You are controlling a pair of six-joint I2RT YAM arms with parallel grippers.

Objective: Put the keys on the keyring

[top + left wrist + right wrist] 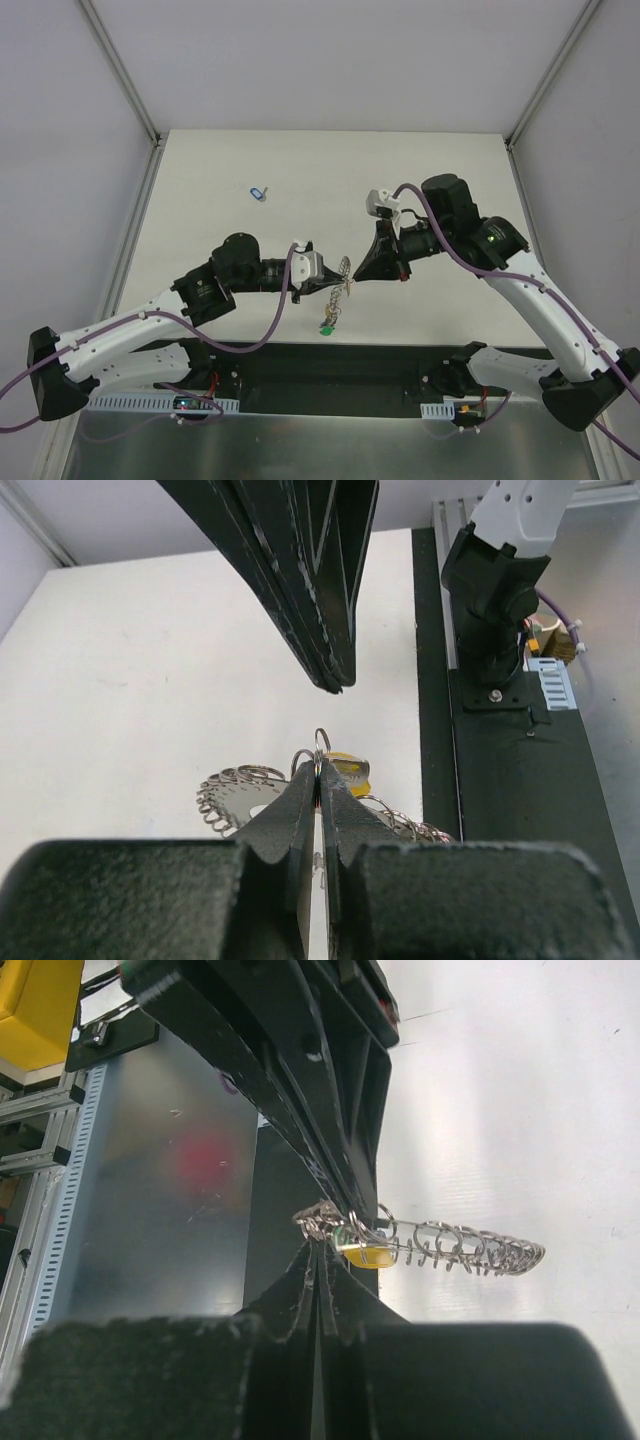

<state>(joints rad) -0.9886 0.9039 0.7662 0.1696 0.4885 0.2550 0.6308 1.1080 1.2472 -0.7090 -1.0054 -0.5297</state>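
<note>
— Where to look for the keyring (342, 270)?
— Up off the desk, short of the near edge, about midway between the left and right edges. Pinched at a loop from the left by the left gripper (328, 273); flanked on the right by the right gripper (357, 277).
— And the keys?
— First key (327, 327) hanging from the keyring, on its near-edge side. Second key (345, 770) against the keyring, between the two grippers. Third key (258, 193) lying on the desk, well apart, toward the far left corner.

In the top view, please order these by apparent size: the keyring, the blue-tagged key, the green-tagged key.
1. keyring, largest, though seen tilted.
2. blue-tagged key and green-tagged key: these look about alike and are too small to rank.
</note>
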